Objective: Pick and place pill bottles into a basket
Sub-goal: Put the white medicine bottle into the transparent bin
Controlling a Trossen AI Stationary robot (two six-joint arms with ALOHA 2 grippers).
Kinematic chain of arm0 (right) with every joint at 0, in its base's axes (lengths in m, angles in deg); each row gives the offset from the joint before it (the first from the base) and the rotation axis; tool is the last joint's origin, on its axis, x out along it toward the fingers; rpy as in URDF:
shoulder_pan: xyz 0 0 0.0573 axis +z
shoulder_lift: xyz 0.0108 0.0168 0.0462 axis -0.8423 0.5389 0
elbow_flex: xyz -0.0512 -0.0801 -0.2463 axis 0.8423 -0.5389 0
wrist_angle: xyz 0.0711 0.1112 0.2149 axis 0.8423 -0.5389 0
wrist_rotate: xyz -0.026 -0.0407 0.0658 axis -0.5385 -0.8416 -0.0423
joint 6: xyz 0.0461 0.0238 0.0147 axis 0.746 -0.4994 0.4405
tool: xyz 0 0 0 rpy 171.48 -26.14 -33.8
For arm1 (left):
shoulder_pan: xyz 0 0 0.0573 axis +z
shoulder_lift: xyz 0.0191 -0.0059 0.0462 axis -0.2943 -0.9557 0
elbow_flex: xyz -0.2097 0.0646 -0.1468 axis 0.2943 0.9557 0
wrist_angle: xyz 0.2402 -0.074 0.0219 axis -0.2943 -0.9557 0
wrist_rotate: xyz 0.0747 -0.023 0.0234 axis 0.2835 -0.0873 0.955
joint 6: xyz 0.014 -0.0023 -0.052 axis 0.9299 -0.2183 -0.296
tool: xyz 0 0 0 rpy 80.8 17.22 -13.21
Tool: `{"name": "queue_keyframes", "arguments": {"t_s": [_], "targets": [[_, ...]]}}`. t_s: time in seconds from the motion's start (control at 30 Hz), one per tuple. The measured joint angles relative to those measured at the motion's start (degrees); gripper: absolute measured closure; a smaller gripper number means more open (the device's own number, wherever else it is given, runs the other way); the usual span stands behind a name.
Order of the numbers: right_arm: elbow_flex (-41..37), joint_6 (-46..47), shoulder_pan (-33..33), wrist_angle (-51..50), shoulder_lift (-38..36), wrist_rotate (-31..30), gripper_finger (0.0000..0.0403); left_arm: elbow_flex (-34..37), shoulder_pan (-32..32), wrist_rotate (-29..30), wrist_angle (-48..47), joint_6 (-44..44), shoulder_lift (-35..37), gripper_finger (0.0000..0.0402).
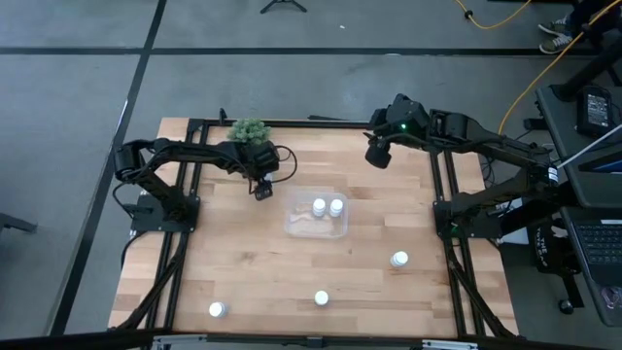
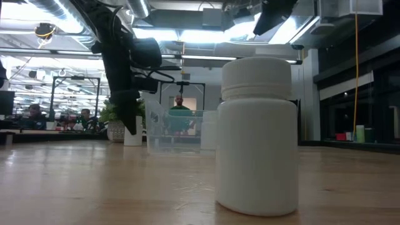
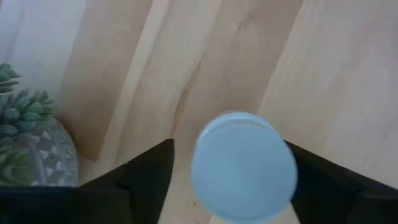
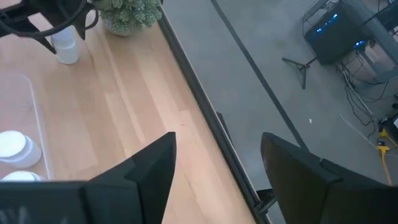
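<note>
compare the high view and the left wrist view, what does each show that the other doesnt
Only the high view: the basket with two bottles inside, three loose bottles near the table's front, and the right gripper waiting at the table's far right. Only the left wrist view: the left fingers either side of a bottle's cap. Both: the plant and the wooden table.

Just beside the small clear plastic basket (image 1: 317,218), the left gripper (image 1: 262,189) straddles a white pill bottle (image 3: 244,165), with the green bushy plant in its pot (image 1: 249,130) crowding close behind. Open wooden table (image 1: 262,267) lies between three scattered bottles (image 1: 321,298) along the near side.
</note>
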Motion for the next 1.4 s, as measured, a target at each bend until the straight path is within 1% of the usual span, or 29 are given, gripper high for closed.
{"name": "queue_keyframes", "arguments": {"t_s": [0.17,0.2,0.37,0.5,0.6,0.8,0.93,1.13,1.4], "targets": [[0.0,0.0,0.0,0.5,0.0,0.0,0.0167,0.0,0.0,-1.3,0.1,0.0,0.0,0.0223],[0.0,0.0,0.0,0.7,0.0,0.0,0.0167,0.0,-0.1,-1.5,0.1,0.0,0.1,0.0230],[0.0,0.0,0.0,1.0,0.0,0.0,0.0167,-0.4,-1.6,-1.7,-0.4,0.0,0.1,0.0230],[0.0,0.0,0.0,1.0,0.0,0.0,0.0167,-3.6,-3.9,-1.8,-2.1,0.0,0.5,0.0230],[0.0,0.0,0.0,0.8,0.0,0.0,0.0167,-7.8,-6.0,-1.7,-4.1,0.5,1.7,0.0230],[0.0,0.0,0.0,0.7,0.0,0.0,0.0167,-18.7,-10.0,-0.2,-8.5,2.0,3.8,0.0230],[0.0,0.0,0.0,0.7,0.0,0.0,0.0167,-23.0,-13.5,-0.3,-10.4,3.8,3.8,0.0230],[0.0,0.0,0.0,0.4,0.0,0.8,0.0167,-23.5,-18.2,-0.1,-11.3,2.7,3.6,0.0230],[0.0,-0.2,0.0,0.4,0.0,3.8,0.0167,-23.5,-22.6,-2.1,-12.2,-1.6,-0.3,0.0230]]}}
